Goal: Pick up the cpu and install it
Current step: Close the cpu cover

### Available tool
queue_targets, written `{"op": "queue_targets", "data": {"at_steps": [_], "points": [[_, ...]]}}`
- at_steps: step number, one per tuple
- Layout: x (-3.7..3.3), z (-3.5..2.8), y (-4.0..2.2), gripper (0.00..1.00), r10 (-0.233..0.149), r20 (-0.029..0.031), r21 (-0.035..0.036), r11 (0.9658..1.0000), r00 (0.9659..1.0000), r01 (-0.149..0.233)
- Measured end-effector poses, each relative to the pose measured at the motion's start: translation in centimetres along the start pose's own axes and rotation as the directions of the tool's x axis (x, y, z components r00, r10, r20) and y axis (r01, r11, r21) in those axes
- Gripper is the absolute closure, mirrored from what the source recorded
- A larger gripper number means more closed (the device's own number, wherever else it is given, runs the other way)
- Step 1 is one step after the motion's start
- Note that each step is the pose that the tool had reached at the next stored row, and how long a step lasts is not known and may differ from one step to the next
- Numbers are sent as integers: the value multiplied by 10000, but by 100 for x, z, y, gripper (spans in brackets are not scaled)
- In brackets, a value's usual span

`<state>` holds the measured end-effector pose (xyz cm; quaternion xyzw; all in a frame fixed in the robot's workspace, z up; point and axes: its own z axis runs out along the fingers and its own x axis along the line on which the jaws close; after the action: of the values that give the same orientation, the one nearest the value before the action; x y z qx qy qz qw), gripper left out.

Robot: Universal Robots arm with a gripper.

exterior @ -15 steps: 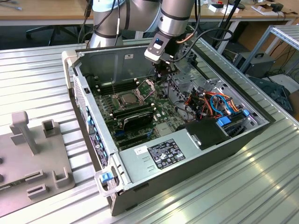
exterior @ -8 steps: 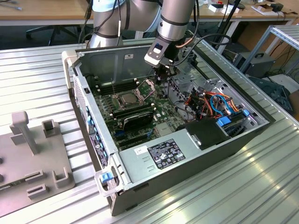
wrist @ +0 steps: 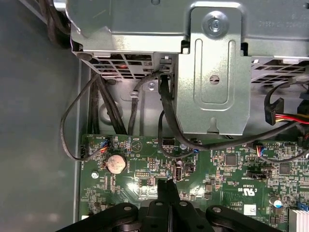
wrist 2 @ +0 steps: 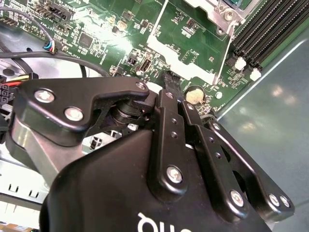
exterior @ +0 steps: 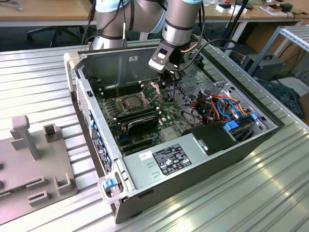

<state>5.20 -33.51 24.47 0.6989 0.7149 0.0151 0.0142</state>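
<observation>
The cpu (exterior: pixel 131 102) seems to sit already in its socket (exterior: pixel 121 106) on the mobo (exterior: pixel 166 113), inside the open PC case (exterior: pixel 113 65). So pick-up and placing look done, as I judge. The load plate (exterior: pixel 150 88) stands open just beside the socket, i.e. the locking is not yet done.

The gripper (exterior: pixel 170 77) hangs low over the board, near the socket on the exterior view's right, apart from the cpu. In the first wrist view its fingers (wrist: pixel 163 193) are pressed together w/ nothing between them, and the tips are near the coin battery (wrist: pixel 116 164).

Hard to tell:
- If the cpu lies flat in the socket; pins and corner marks are too small to see.
- In the second wrist view the socket is cut off at the edge, and the gripper body hides much of the board.
- The socket lever I cannot make out.
</observation>
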Motion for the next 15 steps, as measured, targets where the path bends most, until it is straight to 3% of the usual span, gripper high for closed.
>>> {"op": "queue_targets", "data": {"at_steps": [4,8,13,15], "points": [[0,2,-6,89,0,-2,-1,10000,10000,0],[1,0,-51,89,0,-1,-1,10000,10000,0],[3,-4,-125,89,0,-1,0,10000,10000,0],[4,-6,-182,89,0,-1,-2,10000,10000,0]]}}
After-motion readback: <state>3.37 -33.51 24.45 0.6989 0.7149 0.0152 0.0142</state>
